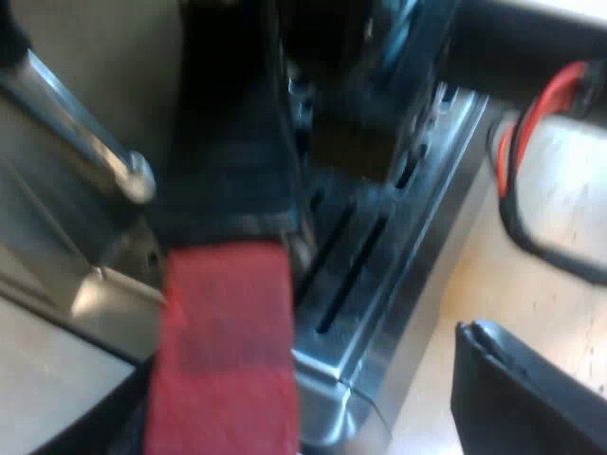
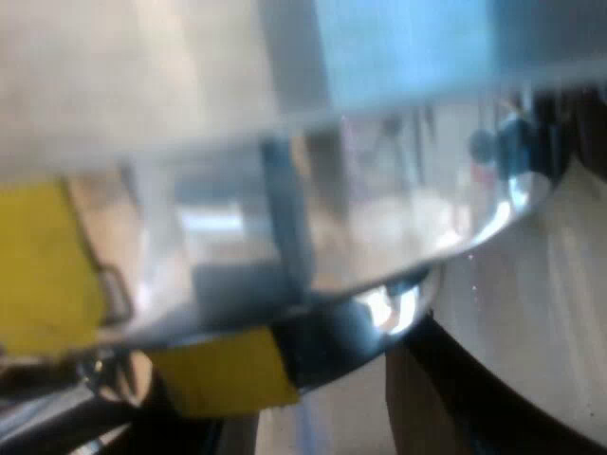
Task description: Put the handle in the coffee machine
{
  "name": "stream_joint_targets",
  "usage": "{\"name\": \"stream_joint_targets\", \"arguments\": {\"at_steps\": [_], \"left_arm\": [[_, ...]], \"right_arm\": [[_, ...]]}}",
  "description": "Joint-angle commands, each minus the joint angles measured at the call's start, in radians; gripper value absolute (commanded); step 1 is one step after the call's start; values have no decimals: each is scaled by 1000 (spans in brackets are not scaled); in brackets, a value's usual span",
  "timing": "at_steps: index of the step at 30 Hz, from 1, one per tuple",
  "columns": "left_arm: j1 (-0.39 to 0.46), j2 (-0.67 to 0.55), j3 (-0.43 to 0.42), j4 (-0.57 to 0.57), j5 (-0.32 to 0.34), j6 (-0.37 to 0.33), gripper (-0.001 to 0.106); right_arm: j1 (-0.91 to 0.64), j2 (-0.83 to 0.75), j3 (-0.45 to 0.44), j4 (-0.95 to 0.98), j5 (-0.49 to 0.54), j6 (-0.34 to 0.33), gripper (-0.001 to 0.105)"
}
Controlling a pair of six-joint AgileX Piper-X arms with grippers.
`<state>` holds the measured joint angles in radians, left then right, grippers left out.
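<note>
Pale, speckled tabletop runs alongside the machine in the left wrist view, pretty plain surface.

Closest to the camera is the left gripper. Its claw is spread apart: the one black finger I can see clearly stands well clear of the handle, not touching it, so nothing is clamped.

Sitting in that gap is the red end of the holder's handle. The dark part carries on away from the camera, over the slotted metal drip tray of the espresso machine. The far end of the handle disappears into a dark area at the machine's front, so I honestly can't tell if the holder is locked in or just lined up there. Beside the handle, a shiny metal tube slants down with a rounded tip.

On the right gripper I can't tell whether the claw is apart or together. Right up against its camera there's a shiny, mirror-like metal rim with a couple of yellow patches near it, and a pale rounded surface past that.
</note>
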<state>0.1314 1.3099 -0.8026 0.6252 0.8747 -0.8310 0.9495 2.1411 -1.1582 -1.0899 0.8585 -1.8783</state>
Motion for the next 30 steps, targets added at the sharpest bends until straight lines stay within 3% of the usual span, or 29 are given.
{"name": "stream_joint_targets", "arguments": {"at_steps": [1, 8, 12, 14, 16, 21, 26, 27, 29, 30], "left_arm": [[0, -15, 9, 2, -13, 5, 57], [50, -15, 9, -2, -69, 2, 57], [162, -15, 9, -20, -69, 2, 57], [215, -15, 5, -27, -44, 2, 57], [280, -15, -2, -26, 22, 5, 57], [333, -15, -30, -24, 85, 1, 56], [337, -20, -83, -17, 95, -2, 36], [330, -21, -102, -17, 88, -13, 20], [319, -21, -114, -17, 65, -52, 4], [312, -21, -116, -17, 67, -63, 1]], "right_arm": [[-5, -24, -14, -53, -10, -11, 36], [-5, -24, -14, -60, -10, -2, 36], [-5, -24, -14, -84, -10, -3, 36], [-5, -24, -14, -92, -10, -3, 36], [-5, -24, -14, -96, -10, -3, 36], [-5, -24, -14, -96, -10, -3, 36], [-5, -24, -14, -96, -10, -3, 36], [-5, -24, -14, -96, -10, -3, 36], [-5, -24, -14, -96, -10, -3, 36], [-5, -24, -14, -96, -10, -3, 36]]}}
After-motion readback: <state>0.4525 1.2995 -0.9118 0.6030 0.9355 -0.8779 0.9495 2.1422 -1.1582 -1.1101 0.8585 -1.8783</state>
